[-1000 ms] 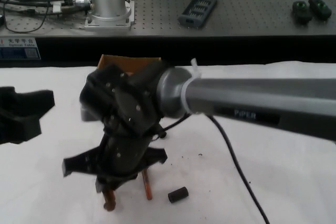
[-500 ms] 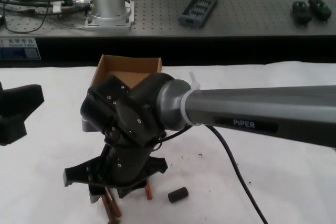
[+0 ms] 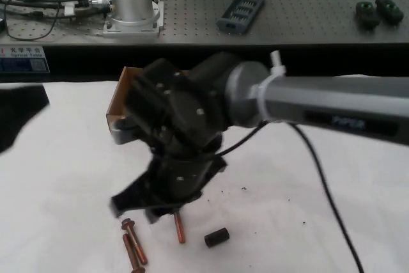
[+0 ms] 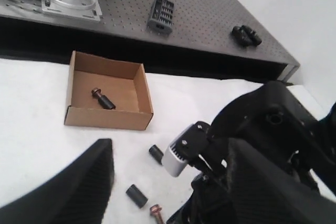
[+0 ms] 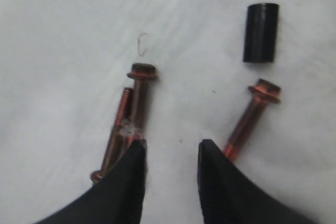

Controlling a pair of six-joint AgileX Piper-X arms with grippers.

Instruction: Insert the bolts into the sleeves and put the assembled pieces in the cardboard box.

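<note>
Hovering over the white cloth (image 5: 63, 35): right gripper (image 5: 172, 149), fingers apart, nothing between them. The gap sits over bare cloth.

Pair of bolts (image 5: 131, 114): lying together and touching, heads at opposite ends. Part of the pair is hidden behind one finger (image 5: 123, 192). Single bolt (image 5: 252, 111) lies on the far side of the other finger. Its threaded end is hidden behind that finger and its head points away from the gripper. Neither the pair nor the single bolt is inside the gap; they flank it. Can't tell how high the fingertips are off the cloth.

Black sleeve (image 5: 261, 32): on the cloth just past the single bolt's head, not touching it, empty.

High view: right gripper is just behind the bolts. The pair is nearest the camera, left of the single bolt, with the sleeve to the right of it. The arm covers much of the cardboard box (image 4: 107, 119) behind.

Left wrist view: left gripper (image 4: 169, 148) has fingers wide apart and holds nothing, on the near side of the box and apart from it. The box sits at the back of the cloth with its open side up. One assembled piece (image 4: 103, 98), a bolt in a sleeve, lies on its floor. Second sleeve (image 4: 156, 153) lies loose on the cloth between the box's front corner and the right arm.
</note>
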